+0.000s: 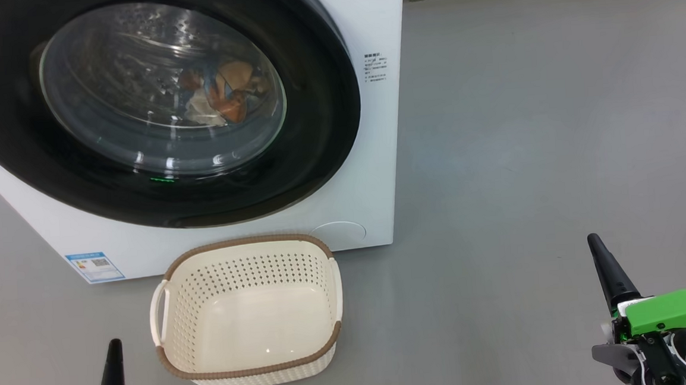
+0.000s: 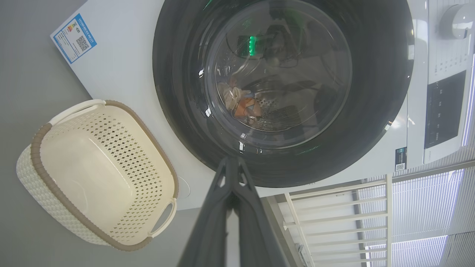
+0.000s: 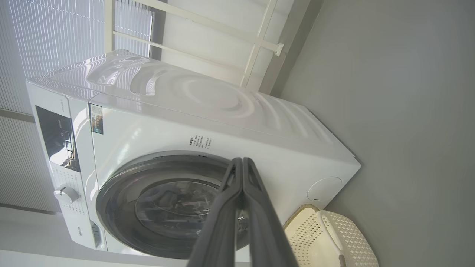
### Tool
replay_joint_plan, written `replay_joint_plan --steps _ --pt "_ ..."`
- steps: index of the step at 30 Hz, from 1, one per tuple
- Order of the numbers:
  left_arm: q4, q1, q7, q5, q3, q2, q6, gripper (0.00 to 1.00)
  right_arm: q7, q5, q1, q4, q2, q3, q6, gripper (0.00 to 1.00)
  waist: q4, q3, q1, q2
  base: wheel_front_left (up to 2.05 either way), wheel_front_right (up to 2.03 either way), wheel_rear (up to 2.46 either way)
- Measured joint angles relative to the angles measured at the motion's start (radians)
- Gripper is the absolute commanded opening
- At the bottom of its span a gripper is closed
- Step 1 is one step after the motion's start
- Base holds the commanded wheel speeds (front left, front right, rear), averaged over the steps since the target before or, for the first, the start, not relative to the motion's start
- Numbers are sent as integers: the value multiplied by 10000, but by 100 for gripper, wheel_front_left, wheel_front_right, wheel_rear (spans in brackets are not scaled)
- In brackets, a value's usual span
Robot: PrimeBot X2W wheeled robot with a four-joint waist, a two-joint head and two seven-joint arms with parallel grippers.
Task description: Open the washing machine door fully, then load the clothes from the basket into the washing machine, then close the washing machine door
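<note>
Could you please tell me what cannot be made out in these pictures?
- Head view: the small soft clothes are blurred by the bulging glass of the round black-rimmed door; number unclear.
- Head view: the door's top and left are cut off by the edges.
- Head view: the print on the blue label sticker is too small to read.
- Right wrist view: the dark fingers of the shut right gripper hide part of the glass.

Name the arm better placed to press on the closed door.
Probably left: the left gripper sits below the door, fingers aimed at it; the right gripper is out past the machine.
</note>
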Motion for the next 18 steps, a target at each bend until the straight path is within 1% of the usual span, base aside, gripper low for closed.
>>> replay_joint_plan --steps 18 --pt "-44 -151 476 -1837 -38 -174 0 0 514 1490 35 -81 245 -504 0 0 172 -156 0 0 0 0 0"
